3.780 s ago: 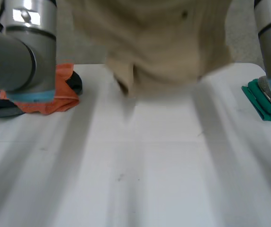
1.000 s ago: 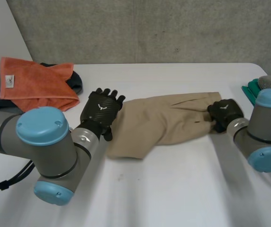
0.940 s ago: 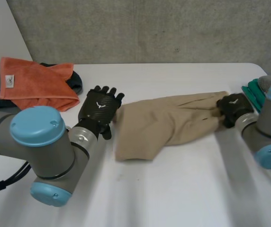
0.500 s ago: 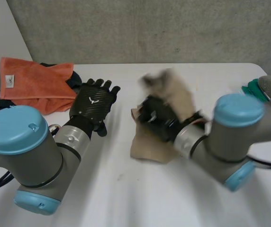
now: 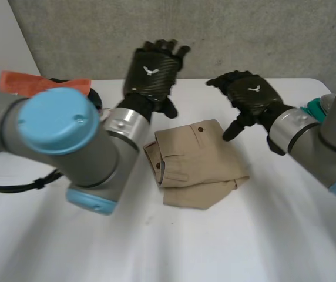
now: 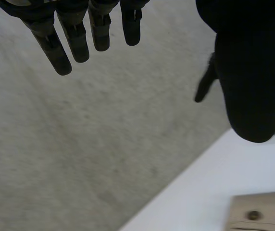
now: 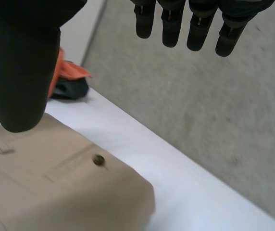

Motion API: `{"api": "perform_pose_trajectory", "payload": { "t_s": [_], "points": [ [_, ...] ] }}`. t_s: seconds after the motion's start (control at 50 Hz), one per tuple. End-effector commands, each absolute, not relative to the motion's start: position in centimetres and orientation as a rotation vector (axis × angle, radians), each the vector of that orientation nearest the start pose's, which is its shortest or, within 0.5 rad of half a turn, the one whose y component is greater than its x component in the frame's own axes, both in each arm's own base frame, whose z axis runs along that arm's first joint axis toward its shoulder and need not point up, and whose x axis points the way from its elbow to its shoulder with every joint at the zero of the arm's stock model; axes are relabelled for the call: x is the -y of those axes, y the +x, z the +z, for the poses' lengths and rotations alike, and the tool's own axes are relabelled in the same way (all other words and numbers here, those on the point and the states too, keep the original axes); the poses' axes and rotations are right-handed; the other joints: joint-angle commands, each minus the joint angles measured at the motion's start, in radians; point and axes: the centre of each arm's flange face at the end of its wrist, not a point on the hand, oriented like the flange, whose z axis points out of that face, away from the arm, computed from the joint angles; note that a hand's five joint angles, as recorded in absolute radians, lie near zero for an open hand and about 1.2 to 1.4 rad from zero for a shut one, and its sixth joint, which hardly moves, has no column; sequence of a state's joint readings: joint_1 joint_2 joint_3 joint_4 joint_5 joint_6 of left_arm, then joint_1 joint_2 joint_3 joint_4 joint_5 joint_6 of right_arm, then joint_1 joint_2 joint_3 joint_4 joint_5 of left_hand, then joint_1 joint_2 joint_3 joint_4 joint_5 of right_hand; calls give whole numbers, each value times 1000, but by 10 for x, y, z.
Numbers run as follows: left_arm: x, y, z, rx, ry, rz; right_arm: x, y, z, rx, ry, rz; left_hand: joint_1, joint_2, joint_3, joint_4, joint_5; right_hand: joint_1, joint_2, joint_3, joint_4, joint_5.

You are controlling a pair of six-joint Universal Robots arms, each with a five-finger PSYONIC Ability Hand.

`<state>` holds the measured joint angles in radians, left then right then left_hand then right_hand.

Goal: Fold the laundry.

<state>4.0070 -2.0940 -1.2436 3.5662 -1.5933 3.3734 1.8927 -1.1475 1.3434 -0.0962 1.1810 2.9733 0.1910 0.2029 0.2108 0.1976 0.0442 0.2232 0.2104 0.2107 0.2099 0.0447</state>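
Nearest the camera, the lower part of the head view is bare white table [image 5: 227, 247]. Just beyond it, in the middle of the frame, lie the khaki trousers [image 5: 197, 164], folded into a compact, roughly square bundle flat on the table. The layers are stacked unevenly, so the lowest layer juts out as a loose point at the bundle's near edge. On the bundle's left side a seamed band runs down it. A small dark button [image 5: 200, 128] sits on the top layer near the far edge. Neither hand touches the cloth.

The left arm [image 5: 68, 141] fills the left of the frame. Its left hand [image 5: 150, 73] is raised at upper centre, above the far left corner of the trousers, with fingers straight and slightly apart, holding nothing. In the left wrist view its fingers [image 6: 75, 43] hang spread, and a corner of the trousers [image 6: 267, 211] lies well below the thumb.

The right hand [image 5: 250, 97] hovers at upper right of centre, relaxed and spread, with nothing in it. In the right wrist view its fingers [image 7: 176, 29] are apart, and the trousers [image 7: 56, 192] lie under the palm.

Farther back, an orange towel [image 5: 27, 82] lies over a dark cloth [image 5: 94, 97] at upper left. A green cloth [image 5: 315, 108] sits at the right edge. Behind it all stands a concrete wall [image 5: 244, 35].
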Motion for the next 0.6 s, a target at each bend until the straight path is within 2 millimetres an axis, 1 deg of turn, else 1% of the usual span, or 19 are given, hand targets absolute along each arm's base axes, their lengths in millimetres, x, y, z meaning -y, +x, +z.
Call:
{"api": "perform_pose_trajectory", "payload": {
  "t_s": [0.02, 0.06, 0.08, 0.1, 0.14, 0.16, 0.18, 0.2, 0.26, 0.28, 0.32, 0.38, 0.42, 0.46, 0.5, 0.54, 0.56, 0.58, 0.6],
  "points": [
    [244, -420, 210, -2202, 1149, -2495, 344, 273, 224, -2065, -835, -1677, 28, 16, 9, 22, 1, -49, -36, -36, -35, -45],
    [244, -422, 198, -2247, 1170, -2431, 352, 276, 216, -2101, -843, -1603, 37, 25, 17, 31, 9, -49, -36, -36, -35, -45],
    [245, -424, 188, -2283, 1174, -2378, 354, 277, 212, -2112, -846, -1572, 66, 54, 46, 60, 39, -49, -36, -36, -35, -45],
    [246, -424, 183, -2300, 1167, -2348, 356, 279, 209, -2120, -852, -1550, 75, 63, 55, 69, 48, -49, -36, -36, -35, -45],
    [249, -423, 175, -2323, 1141, -2298, 363, 283, 195, -2145, -865, -1468, 78, 66, 58, 72, 51, -49, -36, -36, -35, -45],
    [252, -420, 167, -2339, 1106, -2251, 365, 284, 191, -2149, -871, -1445, 78, 66, 58, 72, 51, -49, -36, -36, -35, -45],
    [254, -419, 163, -2345, 1092, -2225, 367, 285, 185, -2157, -877, -1420, 78, 66, 58, 72, 51, -49, -36, -36, -35, -45],
    [254, -417, 160, -2353, 1079, -2201, 371, 286, 174, -2178, -888, -1377, 78, 66, 58, 72, 51, -49, -36, -36, -35, -45],
    [257, -410, 149, -2386, 1060, -2096, 375, 288, 159, -2206, -911, -1325, 78, 66, 58, 72, 51, -49, -36, -36, -35, -45],
    [257, -407, 146, -2396, 1063, -2065, 376, 288, 148, -2227, -936, -1289, 78, 66, 58, 72, 51, -49, -36, -36, -35, -45],
    [258, -399, 141, -2432, 1074, -1968, 376, 288, 138, -2243, -970, -1264, 78, 66, 58, 72, 51, -49, -36, -36, -35, -45],
    [256, -392, 137, -2473, 1094, -1869, 378, 287, 128, -2267, -1038, -1255, 78, 66, 58, 72, 51, -49, -36, -36, -35, -45],
    [249, -387, 133, -2507, 1122, -1778, 377, 287, 127, -2275, -1079, -1269, 75, 63, 56, 69, 48, -49, -36, -36, -35, -45],
    [244, -385, 131, -2524, 1142, -1733, 377, 287, 132, -2292, -1132, -1310, 75, 63, 56, 69, 48, -49, -36, -36, -35, -45],
    [239, -384, 133, -2537, 1163, -1705, 378, 286, 138, -2303, -1143, -1343, 72, 61, 53, 66, 45, -49, -36, -36, -35, -45],
    [238, -383, 142, -2529, 1157, -1733, 380, 283, 156, -2306, -1150, -1418, 69, 58, 50, 63, 42, -49, -36, -36, -35, -45],
    [239, -383, 158, -2514, 1140, -1787, 379, 282, 163, -2301, -1149, -1439, 67, 55, 47, 60, 39, -49, -36, -36, -35, -45],
    [240, -382, 165, -2506, 1129, -1809, 378, 281, 170, -2292, -1150, -1462, 64, 52, 44, 57, 36, -49, -36, -36, -35, -45],
    [240, -381, 173, -2498, 1117, -1838, 376, 280, 182, -2270, -1152, -1508, 61, 49, 41, 54, 33, -49, -36, -36, -35, -45]
  ]
}}
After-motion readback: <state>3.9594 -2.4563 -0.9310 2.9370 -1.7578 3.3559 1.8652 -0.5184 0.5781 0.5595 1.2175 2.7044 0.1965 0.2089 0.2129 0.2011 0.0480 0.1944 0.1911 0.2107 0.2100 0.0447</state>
